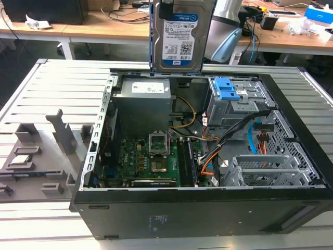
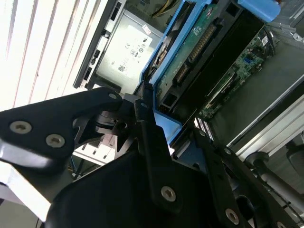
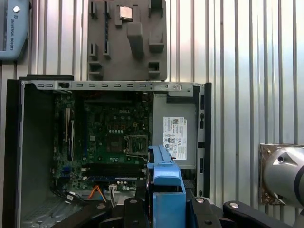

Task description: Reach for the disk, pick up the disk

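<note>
The gripper [image 3: 164, 205] was clamped on the disk [image 1: 181, 36], its black fingers [image 3: 130, 209] pressed against the blue rails on either side, so the jaws were only as narrow as the drive's width. In the exterior view the disk hung upright w/ its white-and-blue label facing the camera, held clear above the far side of the open PC case [image 1: 208, 208], not touching it. Its lower edge sat over the power supply [image 1: 143, 99]. In the second wrist view the disk's green circuit-board underside [image 2: 199, 52] showed between the rails, w/ one finger [image 2: 147, 128] against the near rail.

Inside the case: motherboard [image 1: 151, 161] on the floor w/ the CPU socket [image 1: 158, 143] open, and the blue-tabbed grey drive cage [image 1: 234, 96] toward the exterior view's right, apart from the disk. Orange and black cables [image 1: 208, 161] ran btwn the board and the cage.

The case lay on its side on a slatted grey table [image 1: 62, 78]. On the exterior view's left, beside the case, sat a grey foam holder [image 1: 47, 146] w/ a small silver chip [image 1: 21, 160] in one pocket.
</note>
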Robot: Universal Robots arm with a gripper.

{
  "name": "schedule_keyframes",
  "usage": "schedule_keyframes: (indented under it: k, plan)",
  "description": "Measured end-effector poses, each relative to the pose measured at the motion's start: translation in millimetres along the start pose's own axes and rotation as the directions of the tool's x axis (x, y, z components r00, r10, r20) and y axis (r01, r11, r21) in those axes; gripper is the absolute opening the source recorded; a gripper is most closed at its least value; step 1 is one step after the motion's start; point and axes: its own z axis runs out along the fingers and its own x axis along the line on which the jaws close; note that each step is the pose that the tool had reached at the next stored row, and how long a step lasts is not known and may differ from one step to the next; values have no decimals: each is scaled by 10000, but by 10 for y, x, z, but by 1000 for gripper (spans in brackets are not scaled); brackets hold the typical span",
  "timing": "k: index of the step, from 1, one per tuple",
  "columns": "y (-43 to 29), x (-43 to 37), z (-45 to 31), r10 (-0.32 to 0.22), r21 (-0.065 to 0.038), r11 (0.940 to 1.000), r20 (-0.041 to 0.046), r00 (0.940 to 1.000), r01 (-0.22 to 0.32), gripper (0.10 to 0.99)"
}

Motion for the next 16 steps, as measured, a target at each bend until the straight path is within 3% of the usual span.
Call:
schedule_keyframes:
  k: [8,10,11,16]
  plan:
    - [-195,1,-8,1,0,10000,1,10000,-1,369]
    - [-254,1,-11,-1,0,10000,0,10000,1,369]
    - [-319,1,-14,1,0,10000,0,10000,-1,369]
    - [-457,1,-20,1,0,10000,0,10000,-1,369]
